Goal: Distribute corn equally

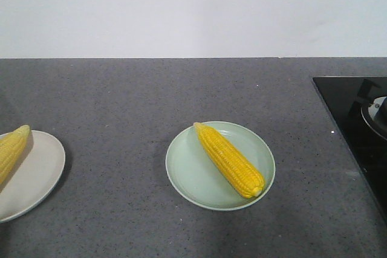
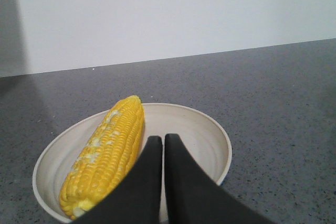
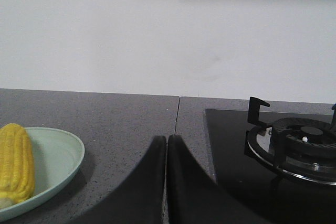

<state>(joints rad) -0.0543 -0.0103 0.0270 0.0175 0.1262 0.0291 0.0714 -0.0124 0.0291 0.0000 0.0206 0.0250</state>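
Note:
One yellow corn cob (image 1: 230, 159) lies diagonally on a pale green plate (image 1: 187, 173) in the middle of the grey counter; its blunt end also shows as a corn cob (image 3: 16, 163) on the green plate (image 3: 58, 153) in the right wrist view. Another corn cob (image 1: 11, 149) rests on a cream plate (image 1: 39, 173) at the left edge. In the left wrist view this corn cob (image 2: 107, 153) lies on the left side of the cream plate (image 2: 202, 129). My left gripper (image 2: 159, 138) is shut and empty just above that plate, right of the cob. My right gripper (image 3: 167, 137) is shut and empty over the counter, right of the green plate.
A black glass hob (image 1: 357, 119) with a gas burner (image 3: 299, 142) occupies the counter's right side. A white wall (image 1: 193, 10) runs behind the counter. A seam in the counter (image 3: 177, 114) runs just left of the hob.

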